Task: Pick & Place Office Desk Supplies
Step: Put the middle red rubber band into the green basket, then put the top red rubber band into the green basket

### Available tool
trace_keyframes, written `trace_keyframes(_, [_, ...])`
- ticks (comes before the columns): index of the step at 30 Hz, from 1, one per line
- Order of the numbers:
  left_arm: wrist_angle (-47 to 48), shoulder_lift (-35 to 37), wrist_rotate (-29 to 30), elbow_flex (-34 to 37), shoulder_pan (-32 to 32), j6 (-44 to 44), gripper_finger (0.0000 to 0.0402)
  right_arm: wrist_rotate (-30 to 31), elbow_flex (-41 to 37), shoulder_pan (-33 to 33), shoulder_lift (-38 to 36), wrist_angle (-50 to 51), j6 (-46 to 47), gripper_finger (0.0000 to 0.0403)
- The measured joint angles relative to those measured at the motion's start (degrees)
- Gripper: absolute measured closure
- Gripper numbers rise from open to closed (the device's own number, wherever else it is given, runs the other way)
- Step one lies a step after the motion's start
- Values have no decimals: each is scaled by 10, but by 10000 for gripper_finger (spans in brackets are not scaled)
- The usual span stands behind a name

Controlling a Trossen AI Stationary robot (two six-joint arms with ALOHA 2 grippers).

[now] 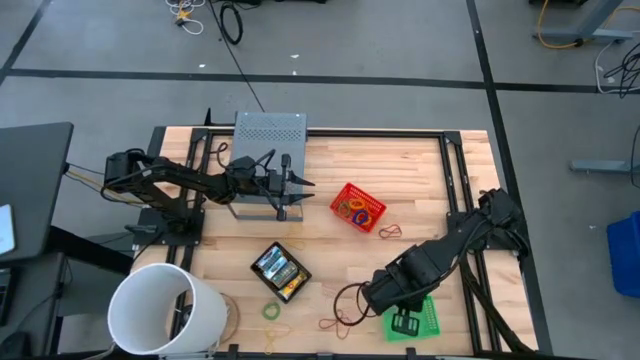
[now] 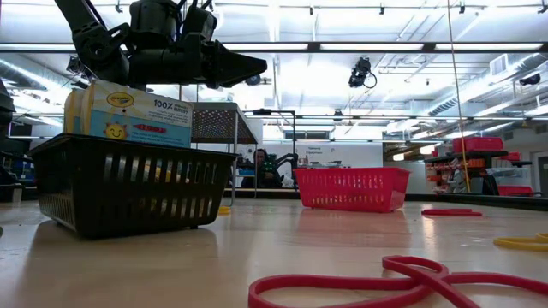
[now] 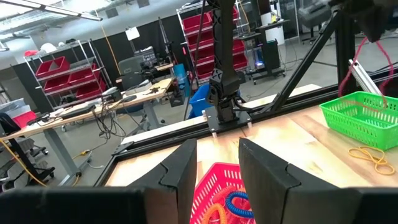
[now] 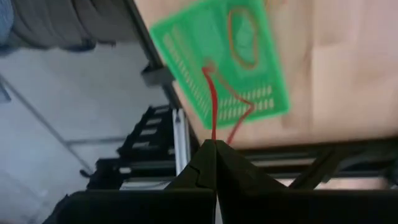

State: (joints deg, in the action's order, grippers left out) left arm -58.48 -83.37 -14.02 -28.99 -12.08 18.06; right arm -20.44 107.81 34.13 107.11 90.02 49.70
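The right end effector (image 4: 214, 149) pinches a thin red rubber-band loop (image 4: 211, 106) above the green mesh basket (image 4: 217, 59); the left end effector (image 3: 217, 174) hovers part-open, empty.

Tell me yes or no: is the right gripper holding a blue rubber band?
No, the right gripper is shut on a red rubber band that hangs over the green basket.

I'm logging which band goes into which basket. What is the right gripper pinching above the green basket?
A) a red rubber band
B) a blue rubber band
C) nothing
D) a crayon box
A: in the right wrist view, the shut right gripper pinches a red rubber band that hangs over the green basket.
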Motion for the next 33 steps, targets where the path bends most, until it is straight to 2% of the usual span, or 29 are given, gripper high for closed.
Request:
trace_keyframes(8, [0,0,0,0,0,0,274,-87,-96,12,0,-64,21,403])
trace_keyframes(16, [0,0,0,0,0,0,274,-68,-205,3,0,-147,17,386])
trace_keyframes(21, [0,0,0,0,0,-1,274,-46,-254,0,0,-146,2,348])
trace_keyframes(26, [2,0,0,0,0,0,274,-35,-281,-12,0,-144,-18,288])
trace_keyframes(33, [3,0,-1,0,0,4,274,48,-283,-45,0,-104,-48,203])
